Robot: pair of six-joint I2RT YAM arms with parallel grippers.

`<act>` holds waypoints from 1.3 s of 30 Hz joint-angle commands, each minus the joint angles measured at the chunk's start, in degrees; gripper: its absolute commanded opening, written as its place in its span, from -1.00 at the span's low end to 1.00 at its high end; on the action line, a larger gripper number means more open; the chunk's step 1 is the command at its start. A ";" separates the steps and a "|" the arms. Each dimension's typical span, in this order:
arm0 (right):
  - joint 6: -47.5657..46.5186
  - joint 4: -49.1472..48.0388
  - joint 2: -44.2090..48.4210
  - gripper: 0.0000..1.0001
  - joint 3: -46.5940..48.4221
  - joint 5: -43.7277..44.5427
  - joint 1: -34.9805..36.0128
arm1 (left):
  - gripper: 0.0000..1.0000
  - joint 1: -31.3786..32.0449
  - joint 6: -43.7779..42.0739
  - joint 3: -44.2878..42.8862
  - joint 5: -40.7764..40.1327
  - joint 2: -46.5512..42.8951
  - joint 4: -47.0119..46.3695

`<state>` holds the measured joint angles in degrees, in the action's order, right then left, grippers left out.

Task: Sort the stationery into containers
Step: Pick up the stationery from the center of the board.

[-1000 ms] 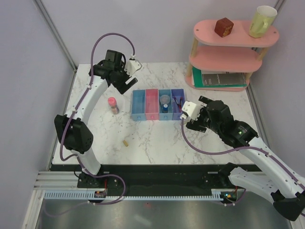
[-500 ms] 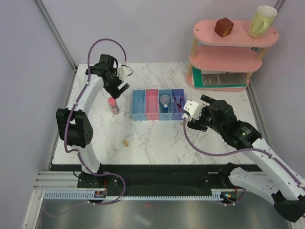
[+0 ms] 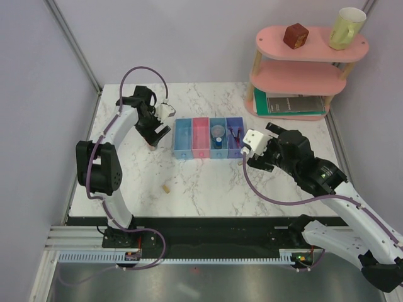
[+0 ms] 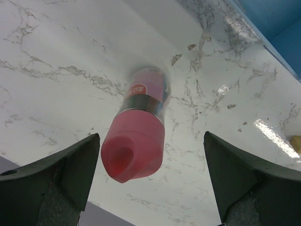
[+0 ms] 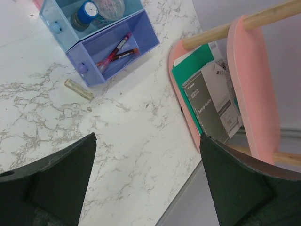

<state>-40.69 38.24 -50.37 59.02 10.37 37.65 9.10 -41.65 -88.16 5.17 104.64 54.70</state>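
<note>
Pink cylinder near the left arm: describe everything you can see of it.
The pink cylinder has an opaque pink cap with a dimpled top, a clear body showing red inside, and a black label band. It stands upright on the marble table beside the light blue bin, between the fingers of the open left pincer. It is close to one finger; contact cannot be told.

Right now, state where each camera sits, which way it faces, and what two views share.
Top external: above and behind the arm bases, looking down on the marble table; both arms show.
Left wrist: faces down at the pink cylinder between the open left claw fingers.
Right wrist: facing down past the open right claw at the purple bin and pink shelf.
Shared: top and right wrist both show the purple bin.
</note>
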 commanded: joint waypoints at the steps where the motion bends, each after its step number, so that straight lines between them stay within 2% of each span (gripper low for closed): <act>1: 1.66 -0.27 0.18 0.96 2.41 -0.35 -0.03 | 0.96 -0.75 -2.47 0.44 0.90 -1.90 -0.99; 4: 1.93 -0.01 0.27 0.96 2.76 -0.35 -0.03 | 0.87 -1.02 -2.91 0.45 0.19 -1.11 -1.52; 7: 2.28 0.17 0.27 0.96 2.94 -0.35 -0.03 | 0.56 -1.11 -2.82 0.45 0.28 -0.58 -1.87; 8: 2.37 0.17 0.27 0.96 3.03 -0.53 -0.12 | 0.31 -1.11 -2.74 0.45 0.28 -0.40 -1.96; 14: 2.89 0.17 0.01 0.96 3.64 -0.97 -0.03 | -0.42 -1.11 -2.56 0.97 0.37 0.39 -2.49; 15: 2.89 0.26 0.10 0.96 3.64 -1.05 -0.03 | -0.57 -1.11 -2.47 1.06 0.37 0.48 -2.58; 16: 2.89 0.17 0.01 0.96 3.73 -1.05 -0.12 | -0.85 -1.11 -2.47 1.15 0.37 0.56 -2.49; 17: 2.89 0.17 0.01 0.96 3.90 -1.05 -0.03 | -0.96 -1.11 -2.39 1.15 0.19 0.48 -2.49; 22: 2.81 0.35 0.27 0.96 3.82 -0.70 -0.03 | -0.96 -0.84 -2.39 0.45 1.51 -2.42 -1.36; 25: 2.54 0.26 0.27 0.96 3.47 -0.35 -0.03 | -0.96 -0.14 -1.95 -2.97 3.53 -5.32 1.02; 30: 2.37 -1.32 -0.08 0.96 2.76 1.05 -0.12 | -0.96 2.75 -0.19 -13.60 5.82 -7.08 7.17; 39: 1.40 -3.08 0.27 0.96 1.44 4.22 -0.12 | -0.96 16.55 2.53 -28.81 3.10 -2.26 11.22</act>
<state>-39.03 37.28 -50.52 60.55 12.32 37.65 20.56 -41.58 -111.28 8.93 101.51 63.37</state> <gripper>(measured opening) 0.982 0.532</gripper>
